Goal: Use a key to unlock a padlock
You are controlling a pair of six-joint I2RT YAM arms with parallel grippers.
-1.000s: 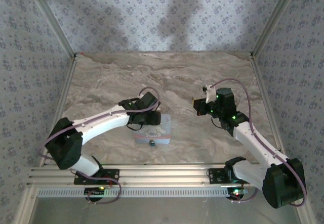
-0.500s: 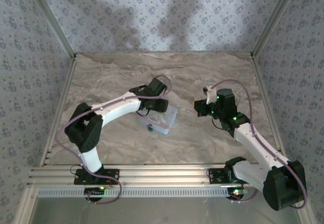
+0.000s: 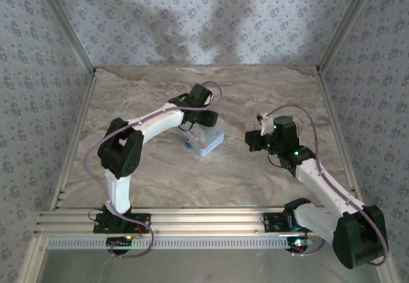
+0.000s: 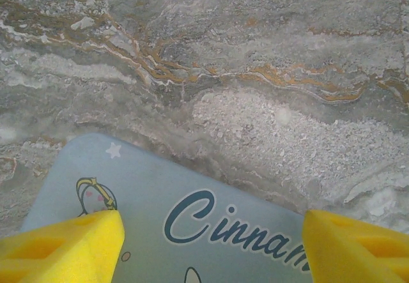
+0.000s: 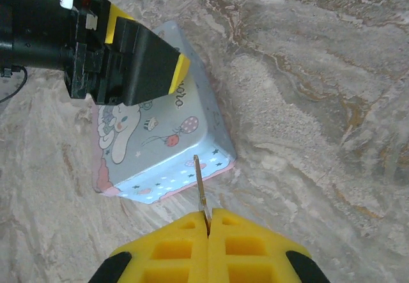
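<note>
The right claw [image 5: 208, 214] has its yellow fingers pressed together, pinching a thin metal key [image 5: 200, 186] that sticks straight out ahead of the fingertips. The key's tip is still short of the light blue tin box [image 5: 163, 139], which lies just ahead of this claw and slightly to its left. They are not touching. Farther ahead, the left claw [image 5: 137, 53] sits over the far end of the lid.

In the left wrist view, the left claw's yellow pads [image 4: 64, 248] are spread wide, with the printed lid directly beneath and between them. Beyond the box's far edge lies bare marble table [image 4: 268, 59].

From above, a small dark speck at the box's edge, on the side away from the right claw, may be the padlock [image 3: 190, 144]; it is too small to be sure.
</note>
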